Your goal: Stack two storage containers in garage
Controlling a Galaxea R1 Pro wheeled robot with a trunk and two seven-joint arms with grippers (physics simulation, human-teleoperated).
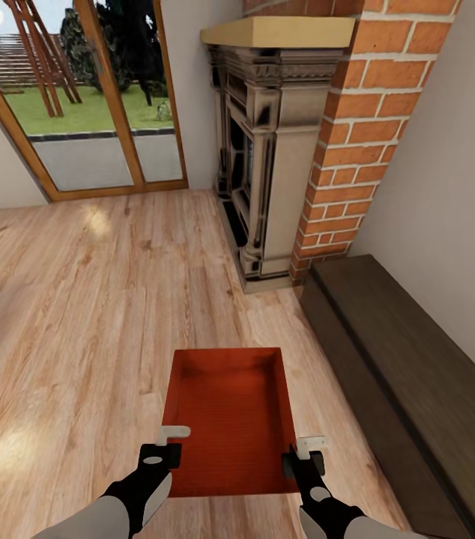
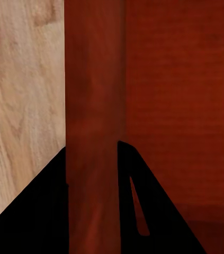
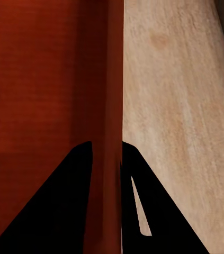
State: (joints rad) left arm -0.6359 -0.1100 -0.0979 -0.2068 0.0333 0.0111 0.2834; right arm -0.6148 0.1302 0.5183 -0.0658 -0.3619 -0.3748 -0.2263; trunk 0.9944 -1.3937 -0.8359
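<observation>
Orange-red storage container (image 1: 230, 419), long axis pointing ahead toward the fireplace (image 1: 267, 150), side walls pinched by left gripper (image 1: 164, 448) and right gripper (image 1: 303, 455).

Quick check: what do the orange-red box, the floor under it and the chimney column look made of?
Storage container: orange-red, matte, faint fine grain lines; painted wood or plastic, unclear. Floor: pale wood planks, visible grain and seams, soft sheen where light falls. Chimney column: red brick with pale mortar joints, rough and matte.

open plank floor (image 1: 80, 314) left | fireplace (image 1: 267, 165) ahead | dark bench (image 1: 410, 382) right
</observation>
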